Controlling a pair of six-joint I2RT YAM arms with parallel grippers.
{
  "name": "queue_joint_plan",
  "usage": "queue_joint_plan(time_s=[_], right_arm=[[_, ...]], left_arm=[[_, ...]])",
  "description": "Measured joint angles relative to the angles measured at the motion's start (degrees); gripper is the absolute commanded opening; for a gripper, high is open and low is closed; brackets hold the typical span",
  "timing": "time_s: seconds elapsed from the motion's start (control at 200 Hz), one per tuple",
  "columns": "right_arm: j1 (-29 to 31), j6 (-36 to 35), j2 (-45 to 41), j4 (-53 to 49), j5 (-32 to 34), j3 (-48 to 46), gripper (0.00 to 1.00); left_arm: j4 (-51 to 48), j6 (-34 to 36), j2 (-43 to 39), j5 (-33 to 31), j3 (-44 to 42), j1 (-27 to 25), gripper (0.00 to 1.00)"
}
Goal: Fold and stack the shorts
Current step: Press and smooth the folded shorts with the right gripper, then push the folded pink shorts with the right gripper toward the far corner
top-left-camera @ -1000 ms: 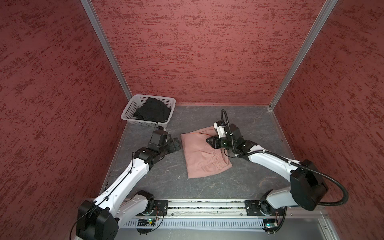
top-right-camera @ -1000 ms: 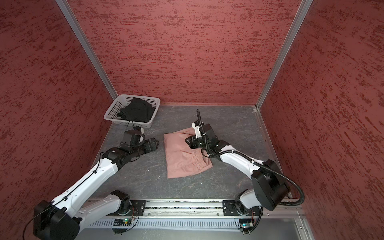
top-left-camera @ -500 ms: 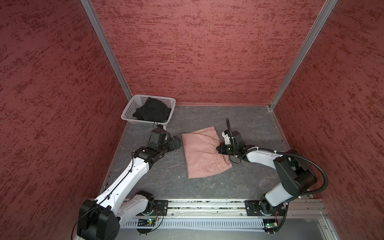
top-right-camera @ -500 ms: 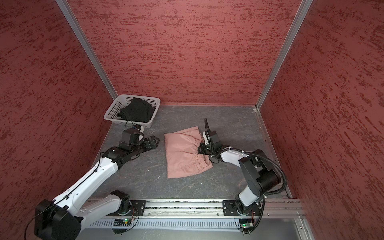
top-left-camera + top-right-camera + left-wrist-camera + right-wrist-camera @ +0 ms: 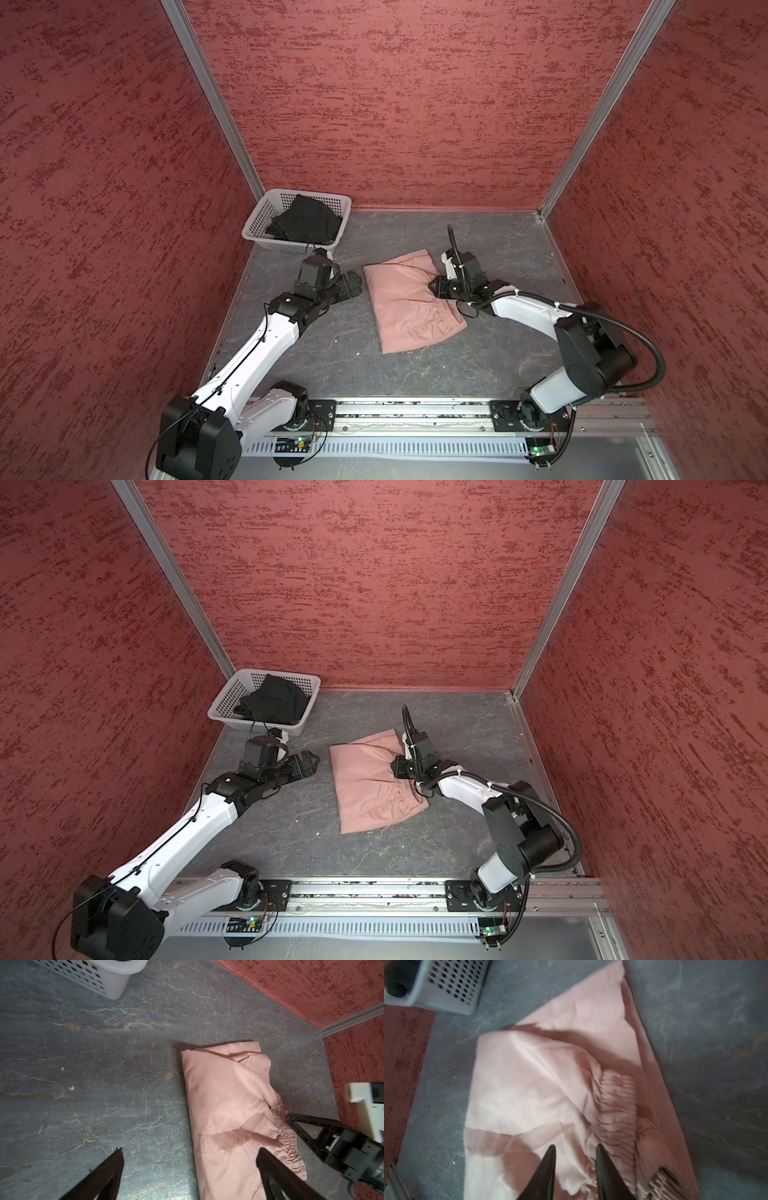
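The pink shorts (image 5: 409, 307) (image 5: 374, 787) lie folded on the grey floor, their gathered waistband (image 5: 616, 1109) toward the right arm. My right gripper (image 5: 434, 286) (image 5: 395, 766) (image 5: 575, 1147) sits low at their right edge beside the waistband. Its jaws are partly open, with loose fabric under the gap and nothing pinched. My left gripper (image 5: 353, 282) (image 5: 309, 762) (image 5: 190, 1150) is wide open and empty, just left of the shorts' left edge. The black shorts (image 5: 305, 220) (image 5: 272, 702) lie bunched in the basket.
A white perforated basket (image 5: 266, 208) (image 5: 232, 690) (image 5: 99, 978) stands in the back left corner, close behind the left gripper. Red walls enclose three sides. A metal rail (image 5: 415, 411) carrying both arm bases runs along the front.
The right gripper came down from over the shorts to their right edge, shut, and now its jaws have parted. The left arm has hardly moved.
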Motion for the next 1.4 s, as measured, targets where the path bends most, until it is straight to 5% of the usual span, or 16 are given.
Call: queue_joint_plan(time_s=[0.296,0.641,1.247,1.398], right_arm=[[11.8,1.1,3.7,0.0,3.0,4.1,0.13],[11.7,3.9,15.4,0.2,3.6,4.2,0.0],[-11.5,4.7,17.6,7.4,2.3,3.5,0.0],[-17.3,6.4,12.6,11.1,3.5,-2.5,0.0]], left_arm=[[-1.8,0.6,-1.6,-0.7,0.0,3.5,0.99],[-2.0,0.6,-1.6,-0.2,0.0,4.1,0.99],[-1.9,0.8,-1.0,0.1,-0.2,5.5,0.99],[-2.0,0.8,-1.0,0.4,-0.7,5.7,0.99]])
